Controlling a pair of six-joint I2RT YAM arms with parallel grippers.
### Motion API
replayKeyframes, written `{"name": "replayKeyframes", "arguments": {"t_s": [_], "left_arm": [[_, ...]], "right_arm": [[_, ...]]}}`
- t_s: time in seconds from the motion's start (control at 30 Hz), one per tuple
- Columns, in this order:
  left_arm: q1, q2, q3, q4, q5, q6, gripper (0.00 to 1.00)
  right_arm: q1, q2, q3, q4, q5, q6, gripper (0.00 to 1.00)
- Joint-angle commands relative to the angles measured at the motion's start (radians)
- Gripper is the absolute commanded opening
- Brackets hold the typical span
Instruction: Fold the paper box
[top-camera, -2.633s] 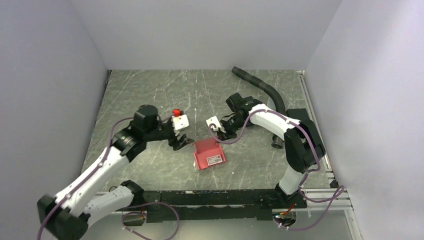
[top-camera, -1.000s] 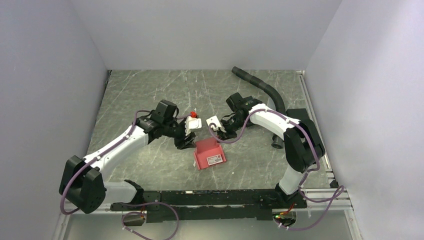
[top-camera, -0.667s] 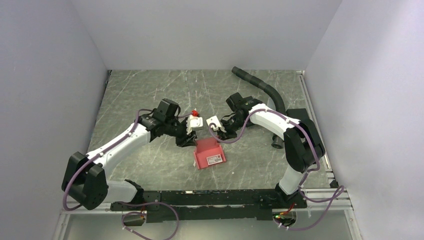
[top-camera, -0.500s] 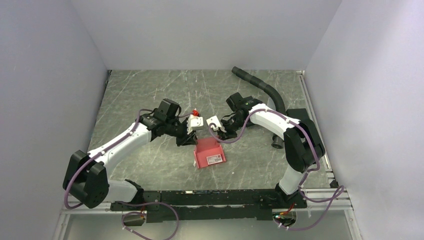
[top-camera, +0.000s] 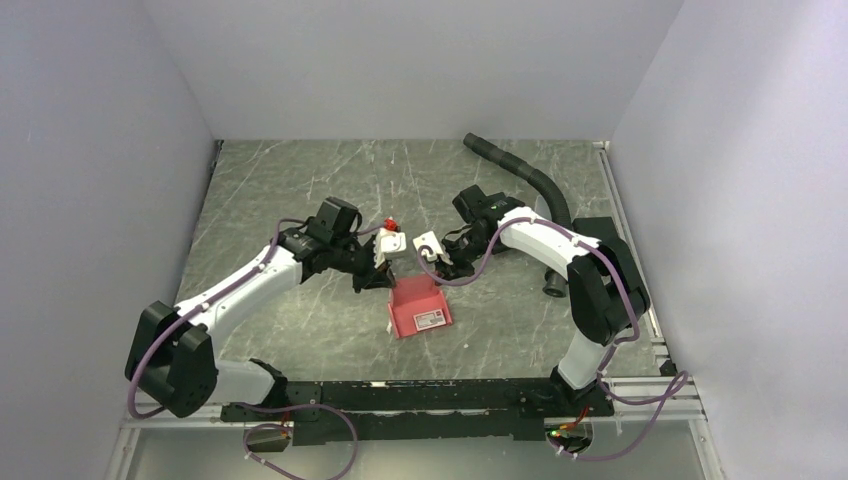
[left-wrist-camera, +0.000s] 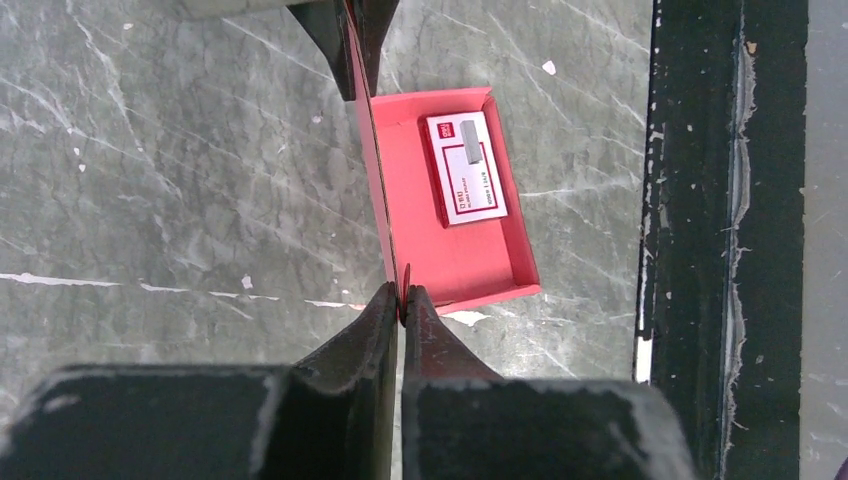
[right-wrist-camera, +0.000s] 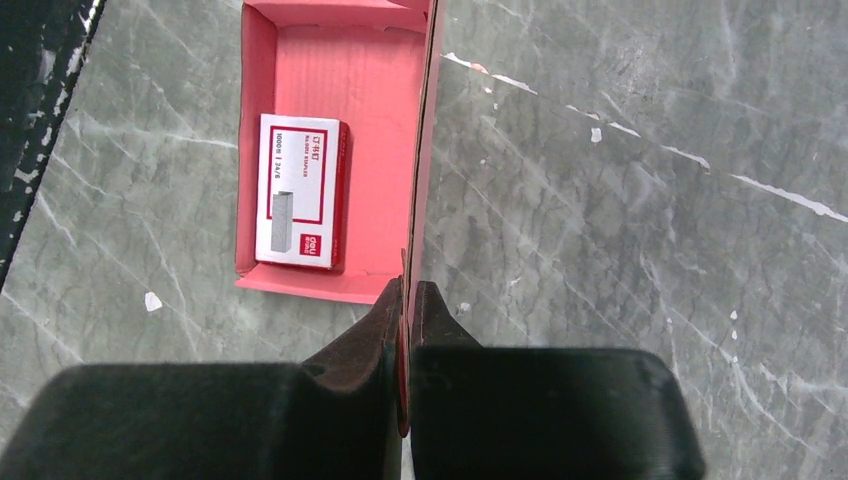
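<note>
My left gripper (left-wrist-camera: 400, 297) is clamped on one end of the upright flap of the paper box (left-wrist-camera: 455, 235), and my right gripper (right-wrist-camera: 407, 288) pinches the flap's other end; a red-and-white pack of staples lies flat inside the box. Around the box I see grey marbled tabletop (top-camera: 290, 180) between pale walls (top-camera: 100, 150), with a black hose (top-camera: 525, 172) well beyond it. Since the earliest frame my left arm has closed in from the box's left, while the box and right arm haven't moved.
</note>
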Motion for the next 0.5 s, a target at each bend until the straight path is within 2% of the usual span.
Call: {"name": "replayKeyframes", "arguments": {"t_s": [0.0,0.1,0.17,0.33,0.47], "left_arm": [[-0.006,-0.067,0.002,0.084,0.020,-0.017,0.23],[-0.006,-0.122,-0.006,0.040,-0.026,0.022,0.49],[-0.006,-0.166,-0.011,0.004,-0.071,0.050,0.59],[-0.005,-0.229,-0.023,-0.077,-0.153,0.128,0.65],[-0.006,-0.165,-0.025,-0.089,-0.179,0.161,0.64]], "right_arm": [[0.008,0.000,0.043,0.011,-0.065,-0.010,0.00],[0.008,-0.003,0.041,0.011,-0.067,-0.010,0.00],[0.008,-0.005,0.041,0.010,-0.067,-0.014,0.00],[0.008,-0.003,0.042,0.005,-0.071,-0.019,0.00],[0.008,-0.009,0.040,0.006,-0.075,-0.022,0.00]]}}
